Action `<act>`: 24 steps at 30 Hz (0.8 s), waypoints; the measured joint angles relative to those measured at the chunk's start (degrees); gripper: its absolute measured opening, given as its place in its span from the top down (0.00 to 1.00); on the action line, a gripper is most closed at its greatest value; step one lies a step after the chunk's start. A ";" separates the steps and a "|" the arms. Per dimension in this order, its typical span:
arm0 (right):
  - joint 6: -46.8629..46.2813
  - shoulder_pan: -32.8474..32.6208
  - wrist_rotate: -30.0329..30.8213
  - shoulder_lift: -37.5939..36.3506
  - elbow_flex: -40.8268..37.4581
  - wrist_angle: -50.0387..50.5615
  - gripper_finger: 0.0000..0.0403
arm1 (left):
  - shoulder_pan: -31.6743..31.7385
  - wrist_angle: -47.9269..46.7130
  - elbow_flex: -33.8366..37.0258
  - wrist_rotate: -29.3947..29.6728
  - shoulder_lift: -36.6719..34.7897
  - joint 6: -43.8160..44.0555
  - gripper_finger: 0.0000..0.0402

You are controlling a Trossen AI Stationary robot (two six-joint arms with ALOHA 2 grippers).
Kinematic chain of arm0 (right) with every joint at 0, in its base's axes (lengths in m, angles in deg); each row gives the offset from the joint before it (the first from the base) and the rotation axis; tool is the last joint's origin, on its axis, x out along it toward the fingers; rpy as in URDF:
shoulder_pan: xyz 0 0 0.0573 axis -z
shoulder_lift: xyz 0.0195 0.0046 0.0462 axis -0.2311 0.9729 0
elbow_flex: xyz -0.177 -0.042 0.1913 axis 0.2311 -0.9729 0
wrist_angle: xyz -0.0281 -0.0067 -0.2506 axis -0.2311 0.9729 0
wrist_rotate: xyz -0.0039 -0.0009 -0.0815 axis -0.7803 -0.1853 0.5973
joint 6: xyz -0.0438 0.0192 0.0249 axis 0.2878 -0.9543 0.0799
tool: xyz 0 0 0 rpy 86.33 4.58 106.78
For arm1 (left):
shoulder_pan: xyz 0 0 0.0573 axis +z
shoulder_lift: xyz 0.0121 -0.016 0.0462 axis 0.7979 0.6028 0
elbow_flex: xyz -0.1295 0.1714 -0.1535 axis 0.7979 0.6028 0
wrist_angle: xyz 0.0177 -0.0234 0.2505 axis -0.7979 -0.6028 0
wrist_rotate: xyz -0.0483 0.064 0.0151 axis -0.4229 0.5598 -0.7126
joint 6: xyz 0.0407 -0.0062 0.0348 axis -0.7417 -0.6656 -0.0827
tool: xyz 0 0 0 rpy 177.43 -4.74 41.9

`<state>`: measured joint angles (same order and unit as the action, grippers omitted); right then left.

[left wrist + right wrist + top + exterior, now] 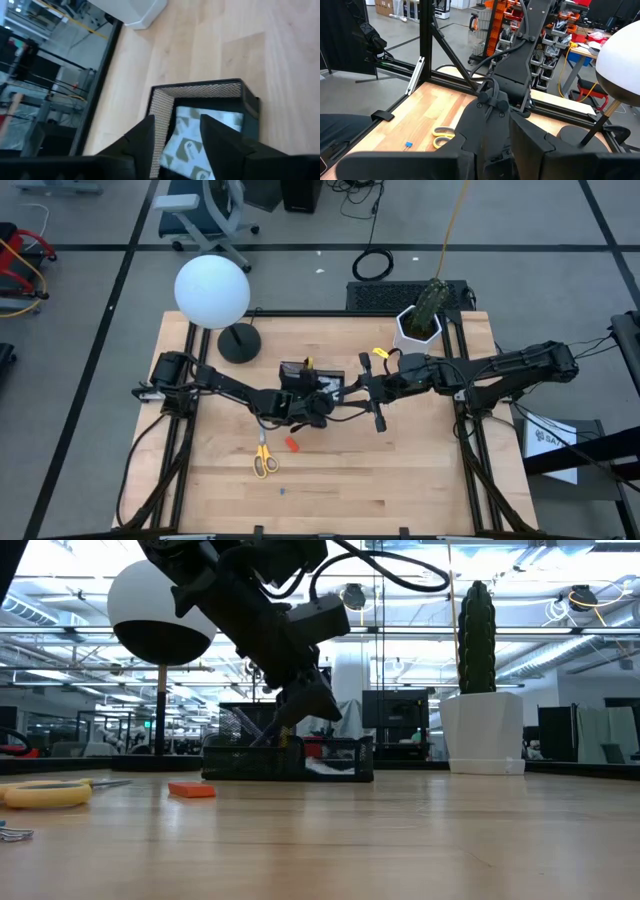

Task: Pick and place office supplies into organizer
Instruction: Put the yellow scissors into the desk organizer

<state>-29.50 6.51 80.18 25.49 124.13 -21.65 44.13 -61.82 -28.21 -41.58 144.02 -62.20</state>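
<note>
We saw the left end effector (175,142) poised directly over the black mesh organizer (312,382) near the middle of the counter (420,470), its fingers (142,145) parted with a clear gap and nothing between them; through that gap the organizer's low tray section showed a white patterned item (195,137) lying inside; a yellow pen (308,364) stood in the taller cup section; the right end effector (378,415) hung just beside the organizer on its other side, and its fingers were nearly together; on the counter in front of the organizer lay the yellow-handled scissors (264,460), a small red eraser-like piece (292,444) near them, and a tiny blue item (283,490) farther forward, all well apart from both end effectors.
</note>
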 joint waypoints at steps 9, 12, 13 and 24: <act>0.02 0.00 0.00 0.00 0.00 0.00 0.81 | -2.92 0.03 0.01 5.27 -1.54 -2.46 0.48; 0.15 0.00 0.00 0.00 0.00 0.00 0.81 | -4.34 -0.02 0.02 7.64 -2.37 -3.15 0.47; 0.15 0.00 0.00 0.00 0.00 0.00 0.81 | -4.91 -1.47 0.02 8.46 -2.96 -3.81 0.47; 0.20 0.00 -0.09 0.00 0.00 -0.08 0.81 | -9.22 -16.01 0.05 10.87 -6.74 3.04 0.47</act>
<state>-29.31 6.51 80.10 25.49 124.13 -21.73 34.91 -77.83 -28.15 -30.71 137.29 -59.16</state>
